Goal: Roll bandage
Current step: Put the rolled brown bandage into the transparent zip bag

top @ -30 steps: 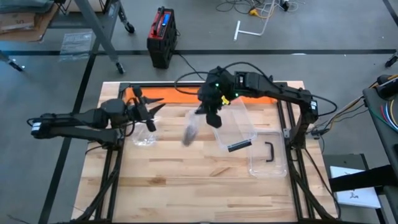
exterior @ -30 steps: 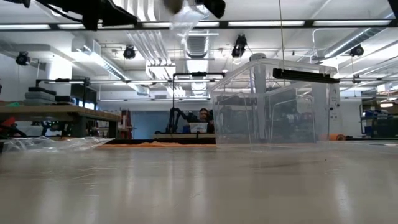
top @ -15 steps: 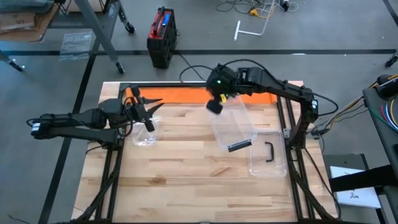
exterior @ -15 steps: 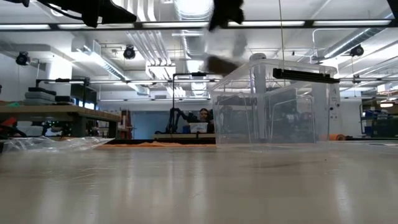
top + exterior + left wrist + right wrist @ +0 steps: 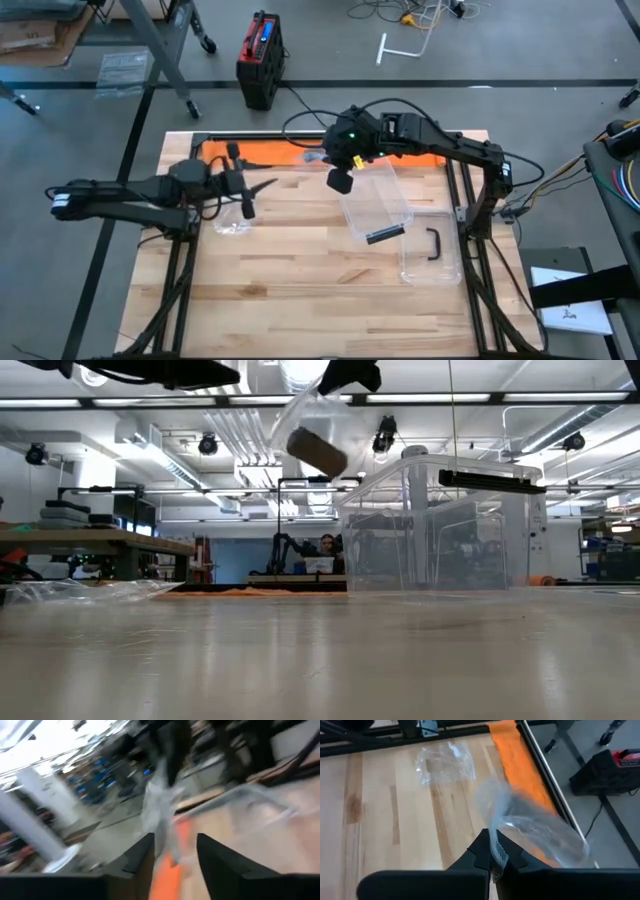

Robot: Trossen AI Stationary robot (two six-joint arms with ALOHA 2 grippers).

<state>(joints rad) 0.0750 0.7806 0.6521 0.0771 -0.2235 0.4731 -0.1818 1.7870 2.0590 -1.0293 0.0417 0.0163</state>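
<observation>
My right gripper (image 5: 338, 180) is over the far middle of the table, shut on a clear plastic bag (image 5: 540, 832). The bag holds a dark roll (image 5: 318, 452) and hangs high above the table in the low view (image 5: 315, 420). My left gripper (image 5: 255, 195) is open and empty at the left, raised above the table, its fingers (image 5: 145, 857) pointing toward the bag. A second, crumpled clear bag (image 5: 232, 222) lies flat on the table below the left gripper. My right gripper pinches a gathered part of the clear bag's film (image 5: 496, 845) between its two shut fingers. The bag hangs from the fingers clear of the table, tilted to one side, with the dark roll inside it. How many layers are pinched does not show.
A clear plastic box (image 5: 375, 200) stands right of the middle, with its clear lid (image 5: 430, 250) lying beside it toward the near right. An orange strip (image 5: 300, 155) runs along the far edge. Bare wood lies across the near half (image 5: 320, 290).
My right gripper has gone toward the far edge and a little back, and the bag with the roll has swung under it. It hung on the gripper's near-left side a second ago and now hangs on its far-left side. My left gripper has turned about its wrist.
</observation>
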